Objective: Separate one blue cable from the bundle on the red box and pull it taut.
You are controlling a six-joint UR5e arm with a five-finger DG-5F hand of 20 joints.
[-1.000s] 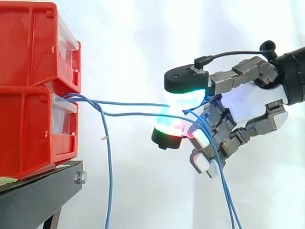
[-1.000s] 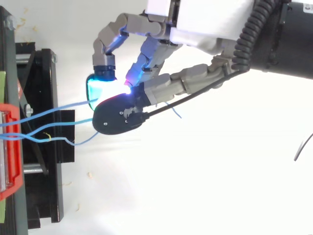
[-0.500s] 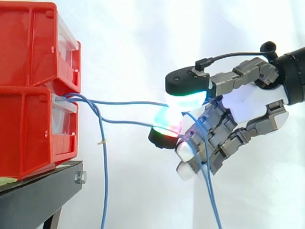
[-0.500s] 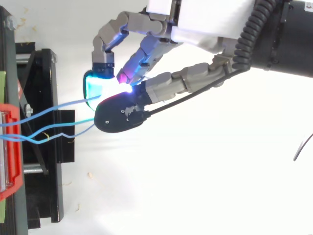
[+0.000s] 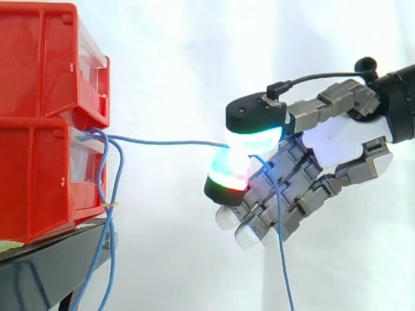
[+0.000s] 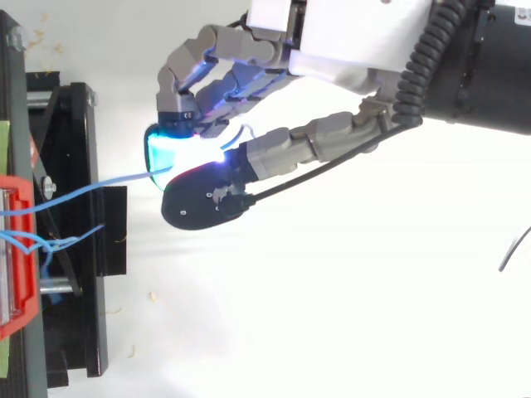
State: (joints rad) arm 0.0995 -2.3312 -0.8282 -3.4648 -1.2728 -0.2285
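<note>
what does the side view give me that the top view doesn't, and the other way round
Side view: red plastic bins stacked one on another, slack blue cables hanging past the black metal stand, and the thin blue cable's free end dropping below the hand. Top view: the stand's footprint, and the slack cables tangled at the bin front. Both: the hand pinching that cable, which runs nearly straight to the bins.

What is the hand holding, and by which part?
One blue cable, pinched partway along between the hand's pads; one side runs to the red bins, the rest hangs below.
</note>
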